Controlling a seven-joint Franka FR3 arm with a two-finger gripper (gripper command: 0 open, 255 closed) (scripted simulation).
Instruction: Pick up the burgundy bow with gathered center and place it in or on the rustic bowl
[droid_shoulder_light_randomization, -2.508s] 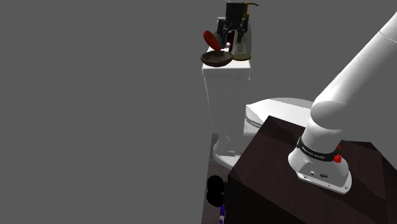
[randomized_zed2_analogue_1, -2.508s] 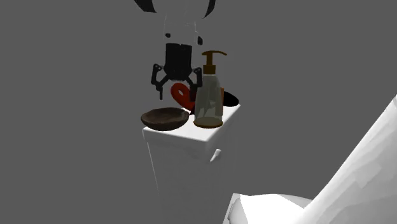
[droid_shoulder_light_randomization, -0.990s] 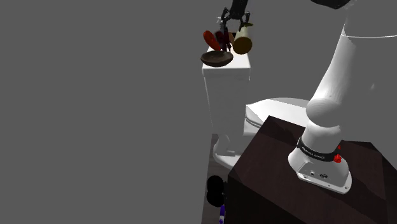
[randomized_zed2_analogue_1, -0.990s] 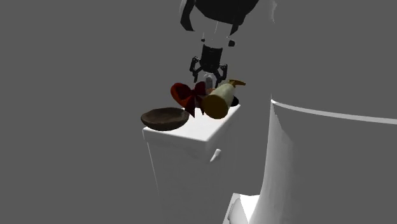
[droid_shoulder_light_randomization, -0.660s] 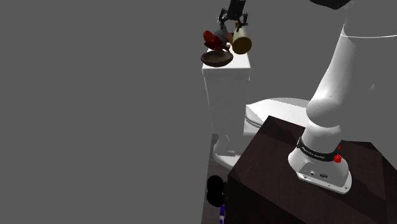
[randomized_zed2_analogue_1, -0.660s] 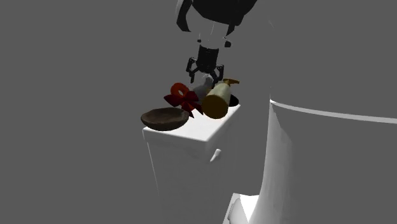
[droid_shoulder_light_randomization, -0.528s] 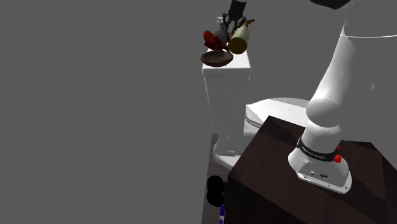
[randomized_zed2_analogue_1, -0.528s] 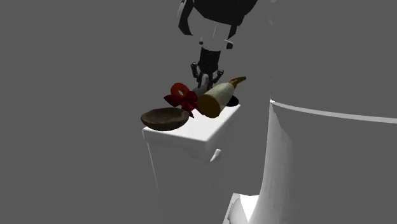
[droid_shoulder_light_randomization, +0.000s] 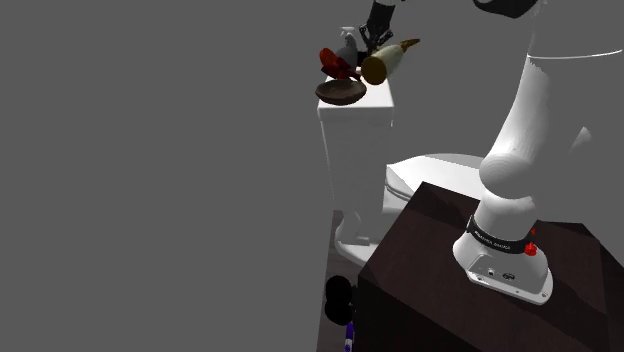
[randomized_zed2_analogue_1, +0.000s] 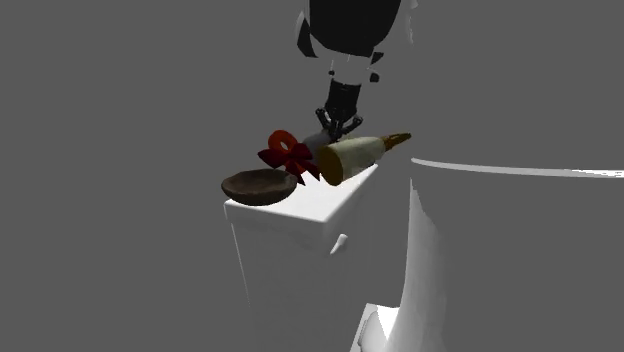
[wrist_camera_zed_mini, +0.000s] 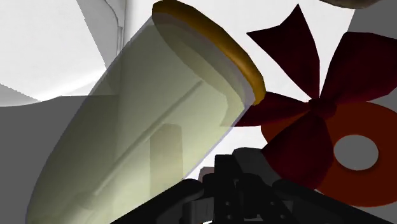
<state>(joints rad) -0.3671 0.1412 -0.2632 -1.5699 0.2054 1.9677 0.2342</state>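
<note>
Bow, location: The burgundy bow lay on the white tank lid, between the brown bowl and a bottle. Whether it touched the bowl's rim could not be determined.
Bow, form: Dark lobes fanned out from a gathered centre over a brighter red ring-shaped loop (clearest in the wrist view).
Bow, handling: Judged light, soft and not fragile. The lobes would probably flatten or slip out of a pinch, and a light brush could push the whole piece along the smooth lid.
Bow, grasp point: The gathered centre was judged the firmest and thickest part. A pinch across that knot, made from above, should carry every lobe with it.
Bowl: It stood open side up, just beside the bow, toward the second exterior view's left end of the lid.
Bottle: Pale and translucent with an amber base band, it lay on its side. Its base was close against the bow and its nozzle pointed toward the second exterior view's right. Being round, it was judged liable to roll if nudged.
Gripper: The gripper hung at a slant over the lid, above the bottle's base end and near the bow. Whether it was open or closed could not be determined, and nothing could be confirmed in its hold.
Clearance: The bottle crowded one side of the knot, so the approach was judged tight.
</note>
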